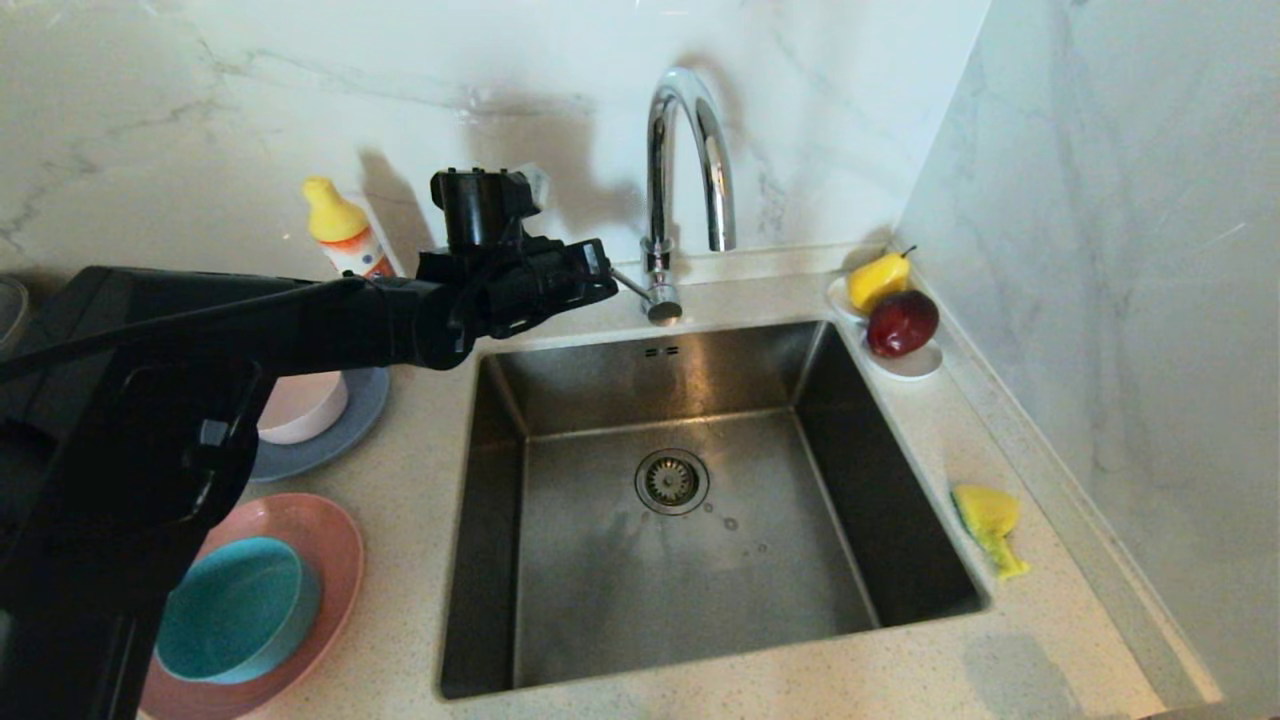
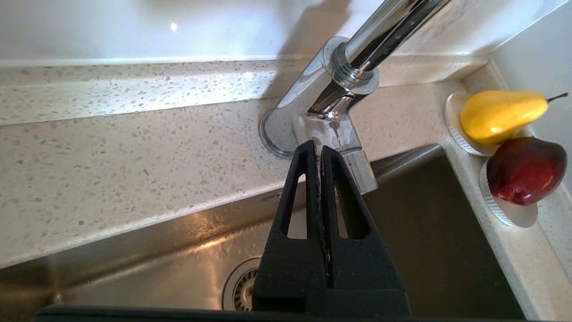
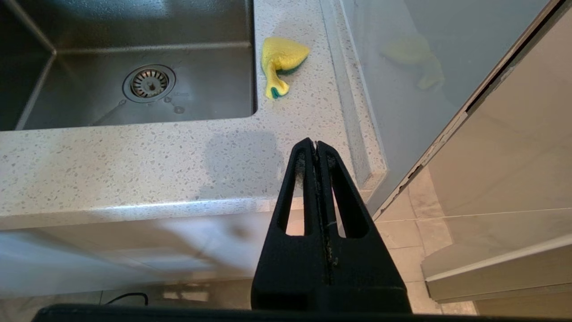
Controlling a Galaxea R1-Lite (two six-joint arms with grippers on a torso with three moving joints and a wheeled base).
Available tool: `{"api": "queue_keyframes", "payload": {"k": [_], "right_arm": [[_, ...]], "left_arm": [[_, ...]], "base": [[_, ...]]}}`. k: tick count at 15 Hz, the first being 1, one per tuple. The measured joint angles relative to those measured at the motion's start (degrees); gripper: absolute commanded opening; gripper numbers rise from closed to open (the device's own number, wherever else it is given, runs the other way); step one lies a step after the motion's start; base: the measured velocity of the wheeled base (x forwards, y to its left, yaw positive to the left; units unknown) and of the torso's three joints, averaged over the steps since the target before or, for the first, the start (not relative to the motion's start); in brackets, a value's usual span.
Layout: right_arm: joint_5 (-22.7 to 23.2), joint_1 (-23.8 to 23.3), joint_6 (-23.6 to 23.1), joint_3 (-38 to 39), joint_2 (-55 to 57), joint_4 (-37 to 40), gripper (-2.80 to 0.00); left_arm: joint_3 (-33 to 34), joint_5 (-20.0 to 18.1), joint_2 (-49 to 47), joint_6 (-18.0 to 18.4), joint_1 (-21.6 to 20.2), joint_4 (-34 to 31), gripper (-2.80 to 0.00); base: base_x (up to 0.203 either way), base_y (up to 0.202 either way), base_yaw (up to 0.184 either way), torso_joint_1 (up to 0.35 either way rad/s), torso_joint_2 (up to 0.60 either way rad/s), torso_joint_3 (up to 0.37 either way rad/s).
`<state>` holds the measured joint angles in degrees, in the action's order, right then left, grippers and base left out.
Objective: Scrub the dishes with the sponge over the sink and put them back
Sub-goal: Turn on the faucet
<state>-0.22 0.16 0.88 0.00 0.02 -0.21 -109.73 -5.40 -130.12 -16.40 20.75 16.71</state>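
Head view: my left end effector (image 1: 600, 270), pressed together and empty, points at the chrome faucet lever (image 1: 650, 297), at twelve o'clock of the square steel sink (image 1: 500, 620).

Left wrist view: I should push the lever gently.

Right wrist view: my right end effector (image 3: 316, 145), pressed together, is parked; the bent yellow-green sponge (image 3: 281, 62) lies on the speckled counter (image 3: 134, 165).

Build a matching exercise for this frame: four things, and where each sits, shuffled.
Things:
1. sponge
2. teal bowl
3. pear
4. left gripper

Places:
A. on the pink plate
B. counter right of the sink
C. by the faucet base, fingers shut
D. on a white dish at the sink's back right corner

Pairs: 1-B, 2-A, 3-D, 4-C
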Motion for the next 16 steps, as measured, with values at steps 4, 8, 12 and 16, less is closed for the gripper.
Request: {"api": "queue_keyframes", "payload": {"k": [4, 8, 12, 16], "right_arm": [[0.0, 0.0, 0.0, 0.0, 0.0, -0.02, -2.8], [0.0, 0.0, 0.0, 0.0, 0.0, -0.01, -2.8], [-0.02, 0.0, 0.0, 0.0, 0.0, -0.01, -2.8], [-0.04, 0.0, 0.0, 0.0, 0.0, -0.03, -2.8]], "left_arm": [[0.0, -0.2, -0.23, 0.0, 0.04, 0.19, -2.8], [0.0, -0.3, -0.55, -0.05, 0.09, 0.94, -2.8], [0.05, -0.27, -0.8, -0.3, 0.19, 1.35, -2.8], [0.27, -0.02, -0.94, -0.55, 0.53, 1.33, -2.8]], "base": [[0.0, 0.0, 0.0, 0.0, 0.0, 0.0], [0.0, 0.0, 0.0, 0.0, 0.0, 0.0], [0.0, 0.0, 0.0, 0.0, 0.0, 0.0], [0.0, 0.0, 0.0, 0.0, 0.0, 0.0]]}}
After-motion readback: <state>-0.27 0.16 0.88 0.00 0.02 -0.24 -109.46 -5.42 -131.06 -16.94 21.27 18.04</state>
